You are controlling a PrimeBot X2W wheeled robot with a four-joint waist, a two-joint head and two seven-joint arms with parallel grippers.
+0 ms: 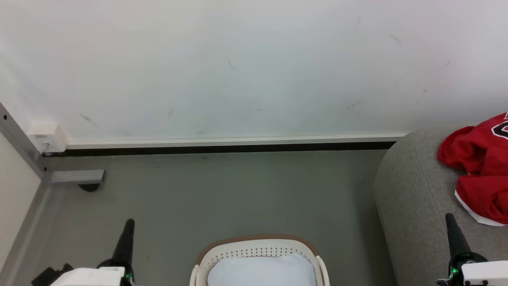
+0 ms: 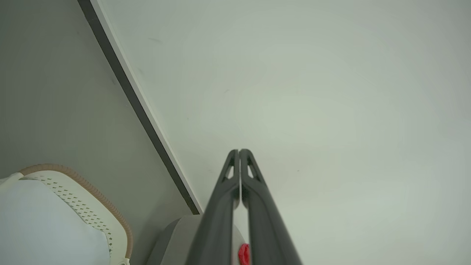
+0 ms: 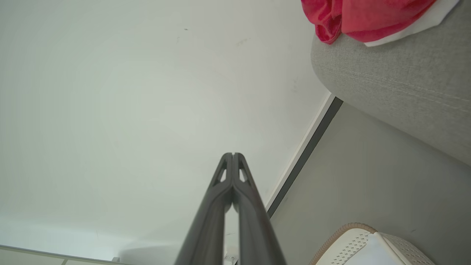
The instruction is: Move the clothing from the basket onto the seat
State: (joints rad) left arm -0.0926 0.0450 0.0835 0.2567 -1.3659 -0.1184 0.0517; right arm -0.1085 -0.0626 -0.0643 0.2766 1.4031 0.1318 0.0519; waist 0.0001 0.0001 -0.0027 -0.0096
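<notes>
Notably, the red clothing (image 1: pixel 482 171) already lies bunched on the grey seat (image 1: pixel 412 190) at the right, its white hem turned toward the seat's rounded edge. The basket (image 1: pixel 258 239) stands on the floor (image 1: pixel 238 190) between the two arms. The part of it in view holds a pale bluish-white cloth (image 1: pixel 262 272), with no red visible. The left fingers (image 1: pixel 129 226) and the right fingers (image 1: pixel 451 226) are both pressed fully together and hold nothing. Several hazards follow from this layout. The near half of the basket is cut off by the bottom of the head view, so a leftover garment there cannot be ruled out, and the job could be judged complete too soon. The pale cloth may be a liner or another garment; which of these it is cannot be told, and a grasp on it could lift the wrong item. A reach into the basket with the fingers pressed together would only push fabric down, and the light plastic tub could slide or tip. The right fingers appear close to the white hem, though depth is uncertain, so a careless swing of that arm could snag the clothing and drag it off the seat onto the floor.
</notes>
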